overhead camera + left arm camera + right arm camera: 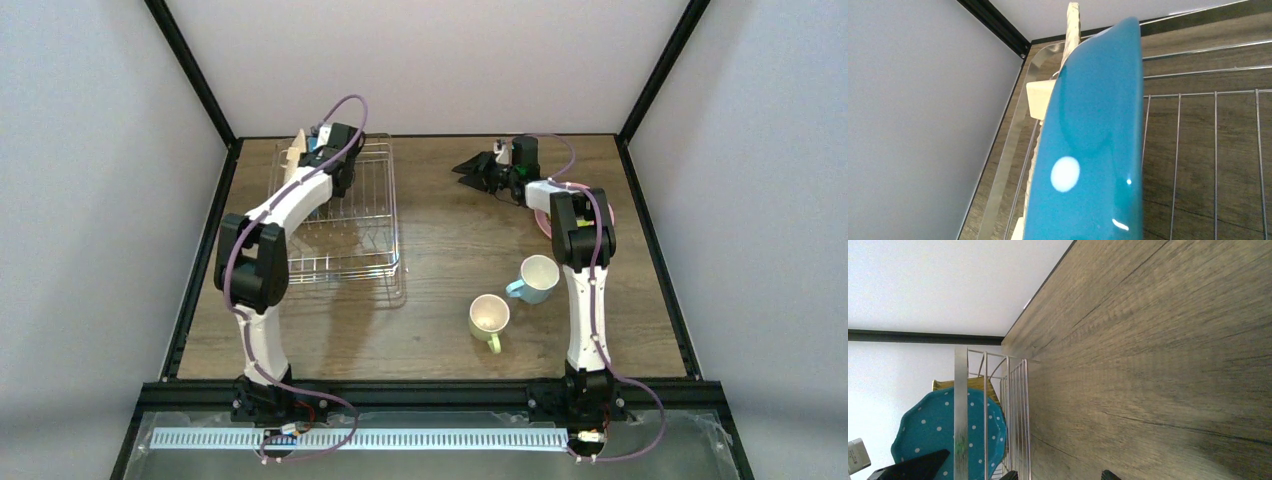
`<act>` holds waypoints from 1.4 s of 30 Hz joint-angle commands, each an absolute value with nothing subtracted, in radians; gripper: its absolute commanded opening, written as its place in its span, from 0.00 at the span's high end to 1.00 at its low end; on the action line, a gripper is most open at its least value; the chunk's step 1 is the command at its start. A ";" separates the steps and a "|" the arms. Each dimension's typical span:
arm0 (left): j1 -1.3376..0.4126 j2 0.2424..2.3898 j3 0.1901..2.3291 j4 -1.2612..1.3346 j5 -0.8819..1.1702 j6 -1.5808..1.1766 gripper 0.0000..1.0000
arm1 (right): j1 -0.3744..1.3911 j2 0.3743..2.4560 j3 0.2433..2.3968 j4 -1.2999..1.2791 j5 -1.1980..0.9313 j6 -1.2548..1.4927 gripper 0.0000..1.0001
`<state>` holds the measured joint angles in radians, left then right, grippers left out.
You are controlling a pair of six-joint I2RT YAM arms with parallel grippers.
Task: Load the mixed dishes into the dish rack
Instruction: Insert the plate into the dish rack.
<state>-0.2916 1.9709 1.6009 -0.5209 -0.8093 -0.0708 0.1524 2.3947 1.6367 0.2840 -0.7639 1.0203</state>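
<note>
My left gripper is over the back left corner of the dish rack, shut on the teal dotted plate. The plate stands on edge and hides the fingers in the left wrist view. The tan woven-look plate stands upright just to the left of it. In the right wrist view the teal plate shows through the rack wires. My right gripper hangs open and empty over the back middle of the table, its fingertips wide apart. The pink plate lies under the right arm. The light-blue mug and the pale yellow-green mug stand upright.
Black frame posts and grey walls close in the table on three sides, with the left post next to the rack's corner. Bare wood table lies between the rack and the mugs.
</note>
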 commanded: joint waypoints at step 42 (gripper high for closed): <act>-0.273 1.879 1.681 -0.800 -0.902 -0.392 0.97 | 0.158 2.229 1.578 0.187 -0.756 0.938 0.05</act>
